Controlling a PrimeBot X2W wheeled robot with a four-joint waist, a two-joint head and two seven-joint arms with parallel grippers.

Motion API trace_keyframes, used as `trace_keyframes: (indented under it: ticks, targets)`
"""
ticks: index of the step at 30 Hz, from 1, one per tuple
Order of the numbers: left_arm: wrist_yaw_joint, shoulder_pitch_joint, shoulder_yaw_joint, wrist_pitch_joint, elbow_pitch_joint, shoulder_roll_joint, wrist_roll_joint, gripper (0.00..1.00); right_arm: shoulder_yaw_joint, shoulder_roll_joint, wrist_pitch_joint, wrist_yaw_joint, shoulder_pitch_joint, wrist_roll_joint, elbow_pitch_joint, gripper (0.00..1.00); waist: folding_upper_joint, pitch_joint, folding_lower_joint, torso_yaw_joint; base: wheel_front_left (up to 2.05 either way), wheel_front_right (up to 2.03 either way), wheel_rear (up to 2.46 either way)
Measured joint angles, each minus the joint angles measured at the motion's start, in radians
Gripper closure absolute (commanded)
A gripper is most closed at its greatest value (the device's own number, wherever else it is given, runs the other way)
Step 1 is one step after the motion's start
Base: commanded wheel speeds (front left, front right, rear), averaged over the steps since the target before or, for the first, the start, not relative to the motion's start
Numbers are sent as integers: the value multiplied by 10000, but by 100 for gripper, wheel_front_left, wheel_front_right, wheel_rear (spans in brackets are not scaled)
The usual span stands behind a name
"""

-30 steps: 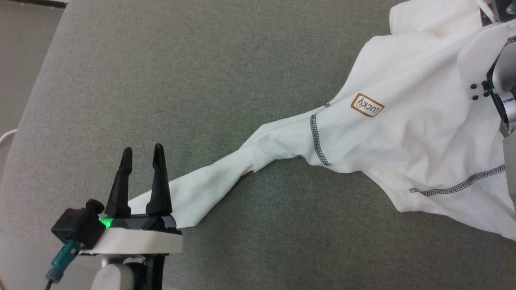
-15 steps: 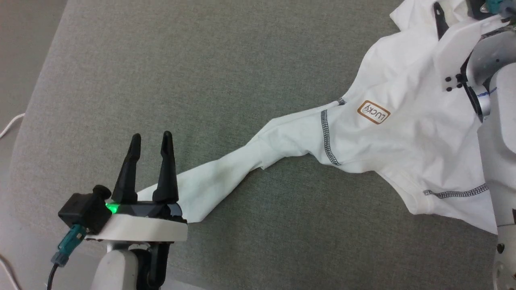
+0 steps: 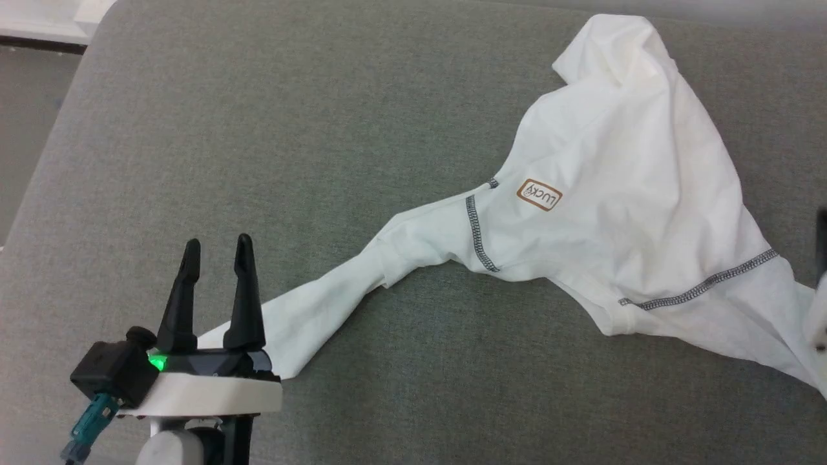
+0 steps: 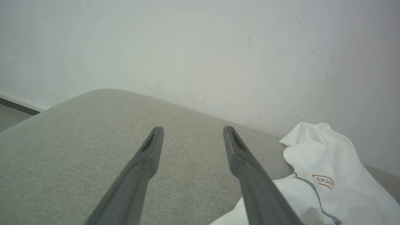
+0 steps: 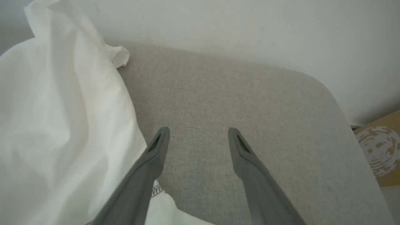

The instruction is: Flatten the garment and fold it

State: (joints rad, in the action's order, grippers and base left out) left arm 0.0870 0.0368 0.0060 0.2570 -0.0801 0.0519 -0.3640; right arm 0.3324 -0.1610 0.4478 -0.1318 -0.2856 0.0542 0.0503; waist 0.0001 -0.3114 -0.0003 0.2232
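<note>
As left end effector (image 3: 218, 242), right end effector (image 5: 199, 129) gape, thin white garment (image 3: 620, 194) lies rumpled.

Light soft and even, shadows weak. Head view sharp: garment (image 3: 620, 213) close to blown-out white, folds faint, a thin soft shadow along its lower edge on the grey surface (image 3: 291, 129). Green lamp glows at the left gripper's (image 3: 218, 241) base. Wrist views paler, washed; the surface reads lighter there. Fingers (image 4: 140, 175) blur toward the bottom edge. Wide lens bows the surface's far rim. Wall (image 4: 200, 47) evenly lit, dimmer at the corners.
</note>
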Motion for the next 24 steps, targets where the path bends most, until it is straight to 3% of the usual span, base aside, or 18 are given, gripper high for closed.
trace_keyframes:
  ticks: [4, 7, 10, 16, 17, 18, 19, 20, 24]
  targets:
    - [0, -123, 130, 0, -140, 0, 58, 0, 834, 719, 677, 2, 2272, -518, 1618, 0, 0, 61, 0, -273, 0, 0, 0]
    - [2, -205, 244, 0, -182, 0, 119, 0, 1085, 955, 815, 2, 3227, -642, 2057, 0, 0, 47, 0, -442, 0, 0, 0]
    - [8, -219, 280, 0, -222, 0, 155, 0, 1195, 1035, 780, 2, 3691, -635, 1875, 0, 0, -28, 1, -553, 0, 0, 0]
    - [94, -198, 272, 0, -240, 0, 221, 0, 1515, 1045, 529, 0, 3462, -527, 314, 0, 0, -255, 1, -558, 0, 0, 0]
    - [104, -190, 280, 0, -249, 2, 230, 0, 1534, 1032, 520, 0, 3345, -449, 125, 25, 0, -294, 0, -546, 0, 0, 0]
    - [105, -182, 284, 0, -253, 2, 232, 0, 1616, 1032, 464, -2, 3180, -462, -59, 60, -1, -337, 0, -533, 0, 0, 0]
    - [132, -180, 286, 0, -257, 0, 232, 0, 1712, 1030, 385, -12, 3000, -460, -226, 84, -1, -377, 0, -521, 0, 0, 0]
    - [171, -179, 290, 0, -257, 0, 232, 0, 1762, 1020, 293, -12, 2849, -376, -349, 100, 0, -416, 0, -505, 0, 0, 0]
    - [176, -164, 339, 0, -253, 0, 230, 0, 1919, 1001, 6, 4, 2306, -259, -596, 100, 0, -522, 3, -446, 0, 0, 0]
